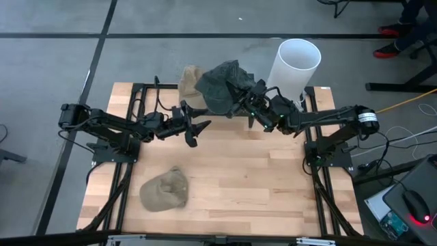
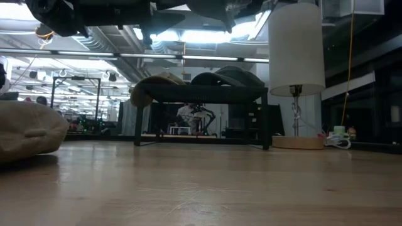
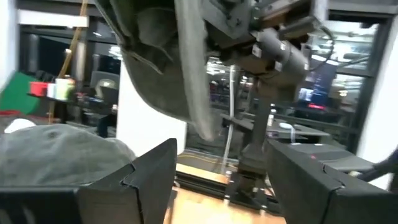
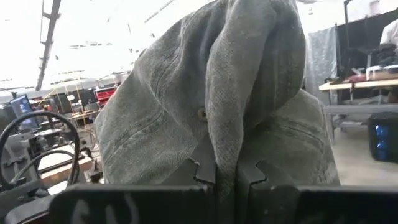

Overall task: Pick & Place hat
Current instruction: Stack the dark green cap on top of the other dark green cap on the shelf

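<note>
Wooden table (image 1: 259, 184), broad and pale, under both arms. White cylinder (image 1: 293, 65) upright at the far right corner. Dark grey hat (image 1: 222, 85) lifted over the far edge, pinched in the right gripper (image 1: 251, 102), fingers pressed together on a fold of its fabric (image 4: 249, 112). Tan hat (image 1: 164, 190) flat on the near left of the table, well apart. Another tan hat (image 1: 188, 78) at the far edge, perhaps on a dark rack. Left gripper (image 1: 196, 130) just beside the grey hat, fingers (image 3: 149, 180) spread, nothing between them.

grey hat (image 1: 220, 85): crumpled, hanging above table's far edge | tan hat (image 1: 164, 190): lying near front-left
</note>
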Robot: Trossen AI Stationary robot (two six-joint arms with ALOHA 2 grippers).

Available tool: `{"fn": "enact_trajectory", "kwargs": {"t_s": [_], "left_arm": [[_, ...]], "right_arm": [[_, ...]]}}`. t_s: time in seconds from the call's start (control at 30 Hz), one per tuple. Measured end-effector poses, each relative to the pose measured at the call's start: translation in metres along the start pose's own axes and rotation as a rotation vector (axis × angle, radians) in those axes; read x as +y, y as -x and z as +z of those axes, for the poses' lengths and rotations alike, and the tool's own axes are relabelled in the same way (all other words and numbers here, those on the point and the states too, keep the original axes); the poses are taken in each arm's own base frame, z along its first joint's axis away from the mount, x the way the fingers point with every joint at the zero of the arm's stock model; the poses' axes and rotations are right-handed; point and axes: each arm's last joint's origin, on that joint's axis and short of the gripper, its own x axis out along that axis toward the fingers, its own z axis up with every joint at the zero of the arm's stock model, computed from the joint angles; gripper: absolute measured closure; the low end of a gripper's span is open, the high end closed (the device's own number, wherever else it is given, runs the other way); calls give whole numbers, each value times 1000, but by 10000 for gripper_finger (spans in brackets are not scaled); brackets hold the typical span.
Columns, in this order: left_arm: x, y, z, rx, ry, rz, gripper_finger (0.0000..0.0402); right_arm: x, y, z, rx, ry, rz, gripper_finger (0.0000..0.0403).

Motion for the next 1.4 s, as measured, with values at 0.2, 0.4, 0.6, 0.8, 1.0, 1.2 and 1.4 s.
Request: {"fn": "enact_trajectory", "kwargs": {"t_s": [0.2,0.4,0.6,0.8,1.0,1.2,1.4], "left_arm": [[1,0,0,-5,-12,40,169],[1,0,0,-4,-38,36,167],[1,0,0,-5,-39,36,168],[1,0,0,-4,-39,36,186],[1,0,-1,5,-41,24,288],[0,0,-1,7,-48,10,389],[-3,1,-1,13,-58,-10,393]], "right_arm": [[3,-3,-7,6,-26,45,391],[6,-5,-15,19,-47,88,391],[8,-8,-22,30,-64,96,391],[8,-8,-23,28,-67,114,391],[9,-9,-25,24,-72,113,389],[12,-8,-29,35,-55,120,377],[16,-5,-31,46,79,137,372]]}}
